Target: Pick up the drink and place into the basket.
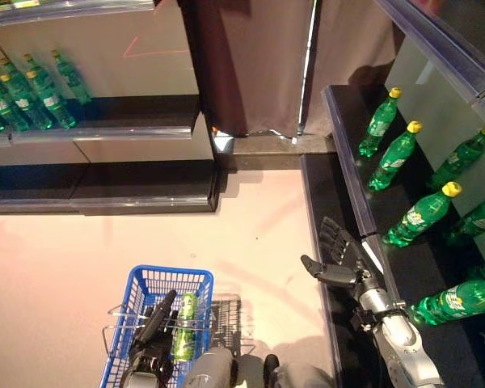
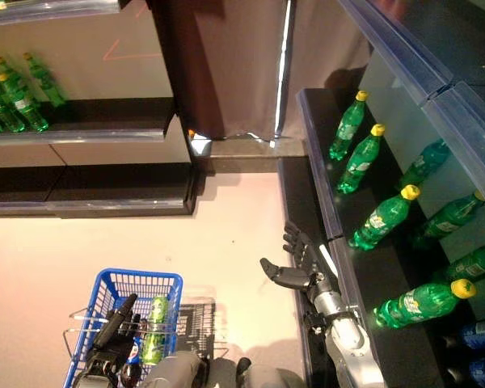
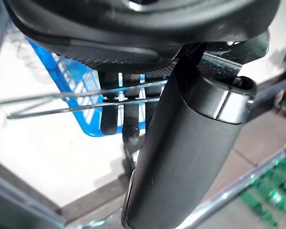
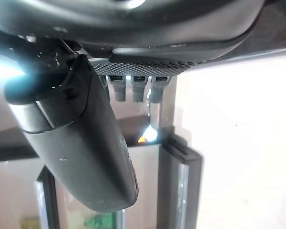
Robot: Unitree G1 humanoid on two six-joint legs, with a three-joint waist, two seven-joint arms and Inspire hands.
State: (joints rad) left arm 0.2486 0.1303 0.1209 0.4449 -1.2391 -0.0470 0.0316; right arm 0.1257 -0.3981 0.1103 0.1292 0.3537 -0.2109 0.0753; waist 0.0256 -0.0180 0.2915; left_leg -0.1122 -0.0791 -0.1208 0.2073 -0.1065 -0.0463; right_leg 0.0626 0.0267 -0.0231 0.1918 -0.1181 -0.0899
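The blue basket (image 1: 145,289) hangs low at the left with a green drink (image 1: 185,326) lying in it. My left hand (image 1: 151,339) is shut on its thin wire handles (image 3: 62,102). My right hand (image 1: 338,257) is open and empty, held beside the front edge of the right shelf (image 1: 352,174). Green bottles with yellow caps (image 1: 416,215) stand on that shelf, the nearest a little to the right of the hand. The right wrist view shows my thumb (image 4: 81,143) and straight fingers (image 4: 136,88) holding nothing.
Another shelf unit (image 1: 105,129) stands at the far left with more green bottles (image 1: 24,97). A dark curtain (image 1: 250,65) hangs at the back. The pale floor (image 1: 250,234) lies between the shelves.
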